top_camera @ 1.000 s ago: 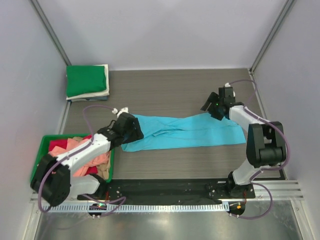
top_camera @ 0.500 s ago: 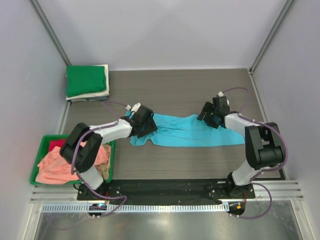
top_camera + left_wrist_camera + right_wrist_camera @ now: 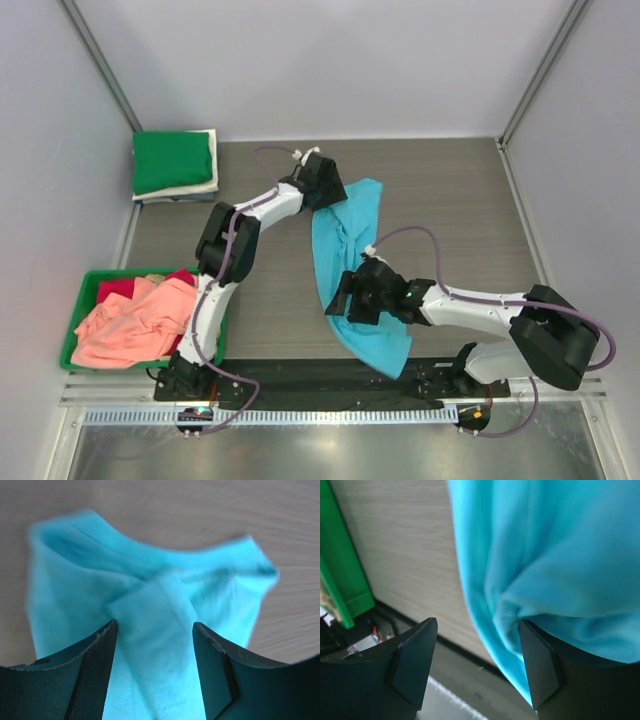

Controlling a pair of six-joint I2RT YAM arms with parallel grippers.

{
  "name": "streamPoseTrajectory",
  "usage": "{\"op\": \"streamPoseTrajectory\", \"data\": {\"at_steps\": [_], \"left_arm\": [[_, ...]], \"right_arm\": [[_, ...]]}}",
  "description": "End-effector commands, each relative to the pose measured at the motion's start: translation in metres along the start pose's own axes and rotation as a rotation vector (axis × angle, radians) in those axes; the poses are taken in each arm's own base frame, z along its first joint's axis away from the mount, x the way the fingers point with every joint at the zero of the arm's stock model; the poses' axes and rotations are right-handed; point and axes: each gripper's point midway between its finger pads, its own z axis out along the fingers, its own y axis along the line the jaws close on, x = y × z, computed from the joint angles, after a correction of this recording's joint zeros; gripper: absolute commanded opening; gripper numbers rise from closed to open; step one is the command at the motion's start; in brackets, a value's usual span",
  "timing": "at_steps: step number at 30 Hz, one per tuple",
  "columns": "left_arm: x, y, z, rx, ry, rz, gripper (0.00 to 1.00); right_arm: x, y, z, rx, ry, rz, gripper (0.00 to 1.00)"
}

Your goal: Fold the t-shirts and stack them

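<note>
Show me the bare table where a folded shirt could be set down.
Widest bare patch: right of the sky-blue t-shirt, up to the right wall. A smaller one lies between the folded stack and the left gripper. Crowded: the near-left corner by the green bin.

Sky-blue t-shirt (image 3: pixel 345 235): formerly stretched left-to-right, now running far-to-near. Left end effector (image 3: pixel 332 197): moved from left side to far centre. Right end effector (image 3: pixel 347 298): moved from far right to near centre.
</note>
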Motion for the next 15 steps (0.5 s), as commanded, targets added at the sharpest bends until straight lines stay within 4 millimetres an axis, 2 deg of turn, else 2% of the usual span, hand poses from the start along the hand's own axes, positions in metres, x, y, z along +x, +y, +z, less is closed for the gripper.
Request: {"op": "streamPoseTrajectory", "data": {"at_steps": [1,2,3,4,5,7,8,9,10,11,12,14,15], "left_arm": [[0.024,0.005,0.03,0.034,0.164,0.178,0.64],[0.026,0.002,0.032,0.051,0.183,0.218,0.64],[0.019,-0.007,0.031,0.083,0.173,0.237,0.65],[0.019,-0.009,0.029,0.101,0.175,0.247,0.67],[0.013,-0.016,0.028,0.139,0.144,0.255,0.68],[0.01,-0.014,0.017,0.177,0.126,0.231,0.7],[0.002,-0.023,0.013,0.223,0.094,0.218,0.71],[-0.005,-0.024,0.009,0.242,0.078,0.211,0.72],[-0.007,-0.023,0.001,0.254,0.072,0.206,0.74],[-0.014,-0.031,-0.005,0.297,0.054,0.207,0.75],[-0.02,-0.027,-0.009,0.306,0.04,0.198,0.76],[-0.033,-0.029,-0.028,0.348,-0.022,0.193,0.8],[-0.044,-0.021,-0.032,0.333,-0.072,0.172,0.8]], "right_arm": [[-0.006,0.039,-0.01,0.027,-0.016,-0.003,0.73],[-0.011,0.031,-0.013,0.09,-0.034,-0.023,0.73],[-0.022,0.041,-0.018,0.084,-0.067,-0.069,0.75],[-0.035,0.038,-0.02,0.119,-0.128,-0.095,0.75],[-0.04,0.032,-0.023,0.161,-0.143,-0.114,0.76],[-0.059,0.04,-0.029,0.177,-0.188,-0.179,0.77],[-0.073,0.028,-0.029,0.246,-0.216,-0.184,0.77],[-0.087,0.037,-0.031,0.248,-0.242,-0.2,0.77],[-0.099,0.035,-0.032,0.271,-0.255,-0.236,0.78],[-0.109,0.026,-0.027,0.324,-0.258,-0.257,0.78],[-0.134,0.028,-0.031,0.335,-0.301,-0.244,0.77],[-0.16,0.02,-0.027,0.379,-0.314,-0.269,0.77],[-0.178,0.021,-0.021,0.4,-0.332,-0.266,0.77]]}}
